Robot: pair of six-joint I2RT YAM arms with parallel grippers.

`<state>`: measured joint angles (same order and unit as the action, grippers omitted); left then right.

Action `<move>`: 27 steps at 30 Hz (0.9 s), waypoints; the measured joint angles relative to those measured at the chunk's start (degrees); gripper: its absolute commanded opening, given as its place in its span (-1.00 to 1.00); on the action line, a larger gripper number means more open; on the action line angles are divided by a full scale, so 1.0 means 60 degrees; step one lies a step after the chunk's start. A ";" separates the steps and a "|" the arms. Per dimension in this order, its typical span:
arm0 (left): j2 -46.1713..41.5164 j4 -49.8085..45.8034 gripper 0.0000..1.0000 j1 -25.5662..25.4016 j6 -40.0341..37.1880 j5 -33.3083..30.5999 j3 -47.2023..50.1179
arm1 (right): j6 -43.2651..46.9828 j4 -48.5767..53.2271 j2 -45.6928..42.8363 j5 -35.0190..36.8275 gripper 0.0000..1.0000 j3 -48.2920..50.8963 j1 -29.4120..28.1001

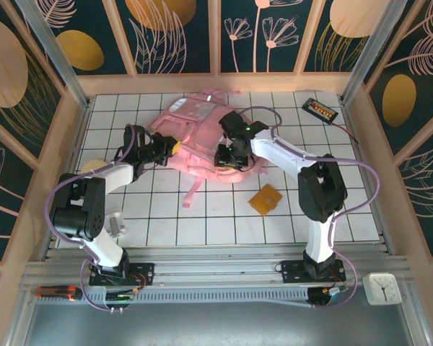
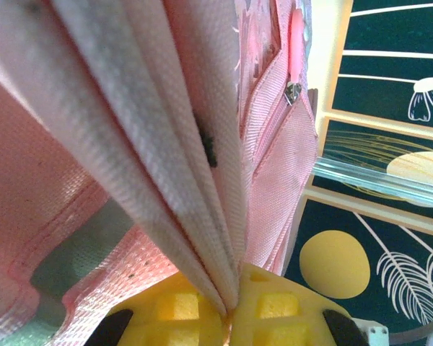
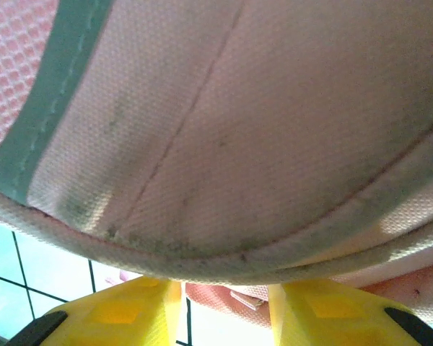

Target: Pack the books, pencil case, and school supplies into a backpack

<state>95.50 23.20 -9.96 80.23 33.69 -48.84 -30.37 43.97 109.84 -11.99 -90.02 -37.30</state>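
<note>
The pink backpack (image 1: pixel 198 137) lies flat at the middle back of the table. My left gripper (image 1: pixel 172 146) is at its left edge, shut on a fold of the backpack's pale pink fabric (image 2: pixel 166 144), which is pinched between the yellow fingertips (image 2: pixel 274 310). My right gripper (image 1: pixel 227 155) is at the backpack's front right edge. Its jaws stand apart, and the backpack's piped rim (image 3: pixel 224 252) lies just beyond the right gripper (image 3: pixel 227 306) with nothing between the pads. The orange square pad (image 1: pixel 265 199) lies on the tiles, front right of the backpack. The books and the pencil case are hidden.
A black gadget (image 1: pixel 320 109) with a cable sits at the back right corner. A pale yellow disc (image 1: pixel 94 166) peeks out behind my left arm. Pink straps (image 1: pixel 193 191) trail forward from the backpack. Wooden walls ring the tiled table (image 1: pixel 202 223).
</note>
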 measured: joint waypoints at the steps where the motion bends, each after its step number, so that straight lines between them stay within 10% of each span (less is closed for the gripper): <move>1: 0.0000 0.0022 -1.00 0.0000 0.0011 -0.0015 0.0004 | 0.0000 -0.0007 0.0029 0.0033 -0.25 -0.0011 -0.0055; 27: -0.0044 0.0098 -1.00 -0.0004 0.0153 -0.0018 0.0018 | -0.1475 0.0885 0.0397 0.2106 -0.10 -0.1082 -0.1603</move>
<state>95.24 23.79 -9.98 81.14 33.58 -48.73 -39.22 49.28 112.22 0.64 -96.51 -46.92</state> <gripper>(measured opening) 0.045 0.462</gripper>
